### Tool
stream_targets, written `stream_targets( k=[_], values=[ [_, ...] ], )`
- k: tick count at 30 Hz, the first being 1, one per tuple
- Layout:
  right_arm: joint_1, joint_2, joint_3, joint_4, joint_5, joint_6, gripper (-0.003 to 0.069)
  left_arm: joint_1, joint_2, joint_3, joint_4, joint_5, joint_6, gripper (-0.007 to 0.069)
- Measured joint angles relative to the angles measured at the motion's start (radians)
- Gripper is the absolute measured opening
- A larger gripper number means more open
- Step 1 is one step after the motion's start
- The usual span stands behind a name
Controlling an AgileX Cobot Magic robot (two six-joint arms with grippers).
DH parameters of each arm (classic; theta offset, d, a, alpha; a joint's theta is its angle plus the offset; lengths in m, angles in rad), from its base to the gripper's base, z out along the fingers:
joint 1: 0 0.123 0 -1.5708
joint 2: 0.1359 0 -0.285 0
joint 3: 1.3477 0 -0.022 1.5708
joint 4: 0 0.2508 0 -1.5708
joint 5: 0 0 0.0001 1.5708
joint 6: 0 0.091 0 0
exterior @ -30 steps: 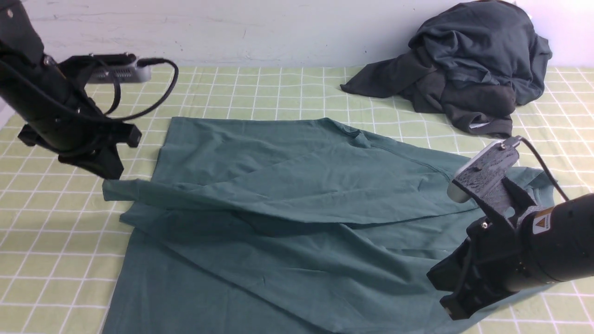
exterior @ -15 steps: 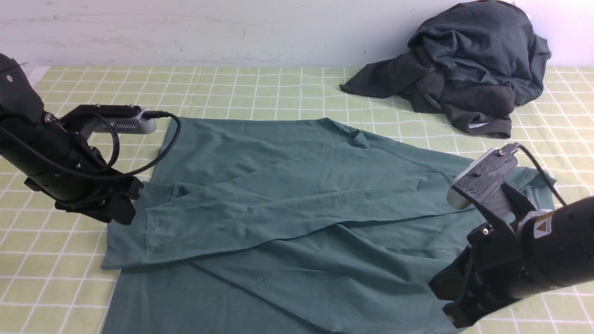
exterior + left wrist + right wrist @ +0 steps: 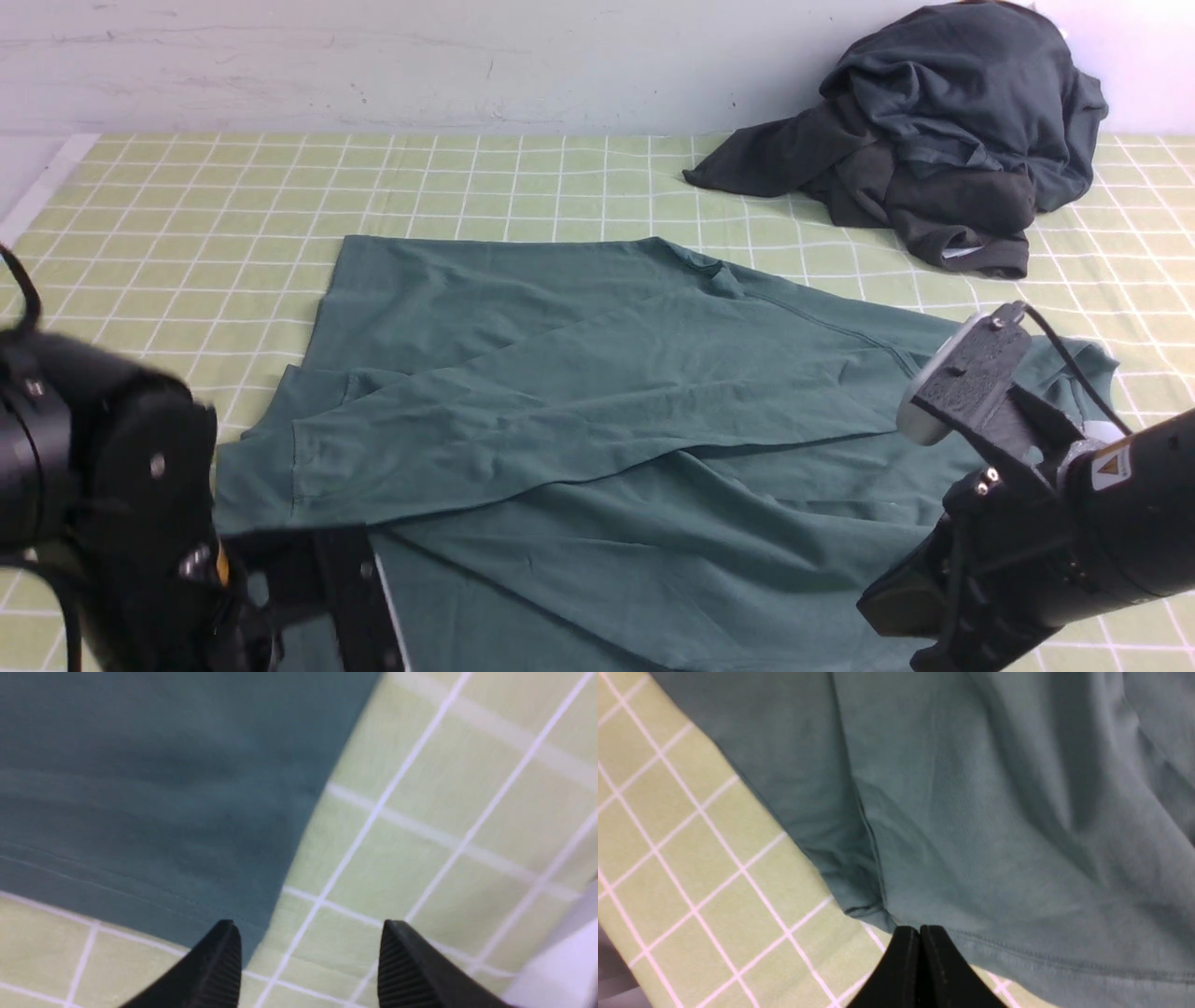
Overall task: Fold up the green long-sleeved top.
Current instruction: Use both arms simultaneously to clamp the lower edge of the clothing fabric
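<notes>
- Hanging low at the near left, the left arm point(image 3: 103, 485) is a dark bulk in the front view. The left gripper point(image 3: 308, 963) has its jaws spread wide and empty. They hover where a stitched hem corner of the garment meets the checked cloth.
- Spread across the middle of the yellow-green checked tablecloth point(image 3: 187, 215) lies the green long-sleeved top point(image 3: 597, 280). It is mostly flat with a few soft creases.
- One sleeve point(image 3: 523, 420) is laid slantwise over the body, its end toward the left edge.
- At the near right, the right arm point(image 3: 1120, 523) reaches in over the top's right side. The right gripper point(image 3: 920, 952) has its jaws pressed tightly together. The tips are just at the stitched hem, beside a small tuck in the fabric. Whether they touch the cloth, I cannot tell.
- Far right, against the pale wall point(image 3: 373, 65), a heap of dark garments point(image 3: 943, 140) sits crumpled on the tablecloth, well apart from the green top.
</notes>
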Motion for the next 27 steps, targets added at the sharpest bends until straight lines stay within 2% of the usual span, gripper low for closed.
stream_targets(
  k=[7, 10, 16, 23, 27],
  values=[
    [0.000, -0.026, 0.000, 0.069, 0.000, -0.083, -0.0016, -0.012, -0.001, 0.156, 0.062, -0.328, 0.006, 0.0372],
    [0.000, -0.026, 0.000, 0.085, 0.000, -0.098, -0.0016, -0.012, 0.012, 0.177, 0.091, -0.415, 0.003, 0.0330],
    [0.001, -0.026, 0.000, 0.092, 0.004, -0.111, -0.0016, -0.013, 0.039, 0.171, 0.087, -0.400, -0.001, 0.0202],
    [0.003, -0.026, 0.000, 0.095, 0.009, -0.132, -0.0016, -0.014, 0.008, 0.102, 0.094, -0.324, -0.091, 0.0022],
    [0.003, -0.026, 0.000, 0.118, 0.009, -0.194, -0.0016, -0.014, -0.029, 0.051, 0.094, -0.250, -0.147, -0.0002]
  ],
)
